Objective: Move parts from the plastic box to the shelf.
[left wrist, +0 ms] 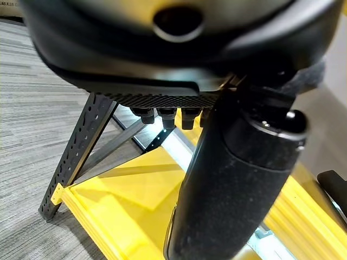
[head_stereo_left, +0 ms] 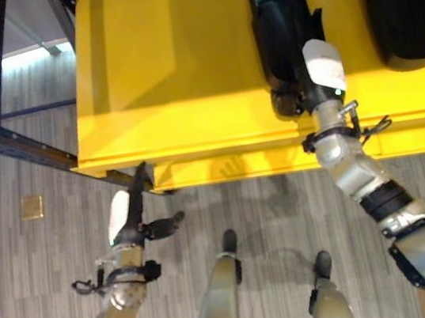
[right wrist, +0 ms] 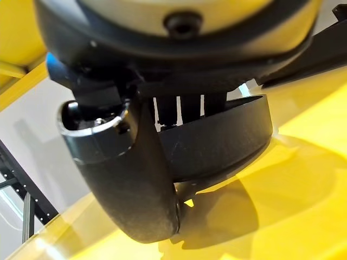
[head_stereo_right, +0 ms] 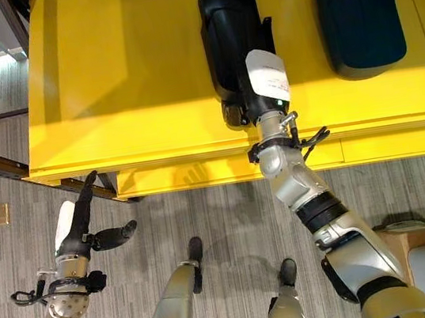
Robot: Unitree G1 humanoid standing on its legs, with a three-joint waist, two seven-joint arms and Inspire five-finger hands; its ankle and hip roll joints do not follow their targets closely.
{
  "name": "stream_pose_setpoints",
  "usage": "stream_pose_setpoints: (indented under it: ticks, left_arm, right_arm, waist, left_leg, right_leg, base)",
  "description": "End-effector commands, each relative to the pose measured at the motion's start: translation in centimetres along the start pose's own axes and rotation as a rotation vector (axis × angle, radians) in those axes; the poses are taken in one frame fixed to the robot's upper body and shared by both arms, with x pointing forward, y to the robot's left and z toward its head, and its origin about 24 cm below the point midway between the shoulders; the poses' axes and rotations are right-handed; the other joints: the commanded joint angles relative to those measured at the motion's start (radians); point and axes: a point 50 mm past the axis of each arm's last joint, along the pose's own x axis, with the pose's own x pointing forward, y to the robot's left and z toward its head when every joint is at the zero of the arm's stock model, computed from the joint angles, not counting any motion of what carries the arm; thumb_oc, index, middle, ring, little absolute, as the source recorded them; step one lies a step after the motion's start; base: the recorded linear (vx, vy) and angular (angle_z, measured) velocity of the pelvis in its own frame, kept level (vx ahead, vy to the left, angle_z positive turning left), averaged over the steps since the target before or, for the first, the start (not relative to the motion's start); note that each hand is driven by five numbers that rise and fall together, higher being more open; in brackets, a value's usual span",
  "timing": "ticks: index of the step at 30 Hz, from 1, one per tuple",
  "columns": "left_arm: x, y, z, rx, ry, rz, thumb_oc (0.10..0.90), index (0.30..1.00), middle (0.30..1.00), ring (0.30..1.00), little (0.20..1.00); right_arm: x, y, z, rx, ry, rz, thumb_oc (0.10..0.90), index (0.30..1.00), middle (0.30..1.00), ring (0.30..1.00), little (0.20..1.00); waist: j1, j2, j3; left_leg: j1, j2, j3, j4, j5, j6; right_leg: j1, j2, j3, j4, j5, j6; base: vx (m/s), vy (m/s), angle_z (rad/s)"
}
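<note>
Black moulded part lies on yellow shelf, right hand at its 6 o'clock end, fingers grasping it. Second part already shelved at 3 o'clock. Left hand idle, fingers released. Release pending.

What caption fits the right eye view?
Right hand on one black moulded plastic part on the yellow metal shelf, another part beside.

Workshop or warehouse; yellow shelf on perforated steel uprights

Two parts side by side on shelf — right hand at the left one
</note>
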Motion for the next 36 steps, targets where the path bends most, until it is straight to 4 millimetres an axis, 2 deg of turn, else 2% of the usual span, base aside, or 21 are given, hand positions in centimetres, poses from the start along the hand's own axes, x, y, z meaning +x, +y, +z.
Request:
stream_pose_setpoints:
  ticks: [1,23,24,25,26,32,36]
  left_arm:
    - [1.0,2.6,3.2,-0.032,-0.197,0.1,0.9,1.0,1.0,1.0,1.0]
    - [1.1,2.7,3.2,-0.051,-0.197,0.114,0.9,1.0,1.0,1.0,1.0]
    - [1.1,2.7,3.2,-0.053,-0.197,0.117,0.9,1.0,1.0,1.0,1.0]
    - [1.0,2.7,3.2,-0.054,-0.195,0.12,0.9,1.0,1.0,1.0,1.0]
    - [1.0,2.8,3.2,-0.055,-0.193,0.123,0.9,1.0,1.0,1.0,1.0]
    - [1.0,3.0,3.0,-0.05,-0.187,0.135,0.9,1.0,1.0,1.0,1.0]
    - [1.0,3.2,3.0,-0.039,-0.181,0.149,0.9,1.0,1.0,1.0,1.0]
  right_arm:
    - [2.5,-2.8,1.9,-0.062,-0.117,-0.091,0.4,0.3,0.3,0.3,0.3]
    - [2.8,-3.0,2.2,-0.083,-0.125,-0.092,0.4,0.3,0.3,0.3,0.3]
    - [2.8,-2.9,2.2,-0.064,-0.117,-0.094,0.418,0.325,0.325,0.325,0.325]
    - [2.8,-2.9,2.1,-0.051,-0.11,-0.099,0.645,0.643,0.643,0.643,0.643]
    - [2.8,-2.9,2.2,-0.042,-0.11,-0.104,0.9,1.0,1.0,1.0,1.0]
    - [2.7,-3.7,3.1,-0.021,-0.15,-0.151,0.9,1.0,1.0,1.0,1.0]
    - [2.2,-5.3,4.9,0.024,-0.237,-0.226,0.9,1.0,1.0,1.0,1.0]
  waist:
    - [0.03,-0.006,-0.074]
    - [0.05,-0.009,-0.079]
    - [0.05,-0.009,-0.079]
    - [0.051,-0.009,-0.078]
    - [0.051,-0.009,-0.078]
    - [0.048,-0.004,-0.077]
    - [0.042,-0.007,-0.08]
  left_leg:
    - [0.075,0.0,0.03,-0.076,-0.044,0.031]
    - [0.069,-0.012,0.027,-0.091,-0.038,0.031]
    - [0.068,-0.012,0.028,-0.091,-0.038,0.031]
    - [0.067,-0.011,0.028,-0.09,-0.038,0.031]
    - [0.067,-0.01,0.028,-0.09,-0.038,0.032]
    - [0.07,-0.009,0.031,-0.092,-0.038,0.033]
    - [0.069,-0.009,0.033,-0.089,-0.04,0.034]
  right_leg:
    - [-0.037,0.04,0.018,0.08,-0.024,-0.013]
    - [-0.012,0.028,-0.009,0.042,-0.012,-0.01]
    - [-0.012,0.028,-0.009,0.042,-0.012,-0.011]
    - [-0.013,0.029,-0.009,0.042,-0.012,-0.011]
    - [-0.014,0.029,-0.009,0.042,-0.011,-0.011]
    - [-0.015,0.03,-0.003,0.04,-0.011,-0.011]
    - [-0.018,0.029,0.0,0.042,-0.011,-0.011]
  base:
    - [0.0,0.0,0.0]
    - [0.0,0.001,0.02]
    - [0.0,0.0,0.0]
    - [0.0,0.0,0.0]
    - [0.0,0.0,0.0]
    - [0.0,0.0,0.0]
    - [0.0,0.0,0.0]
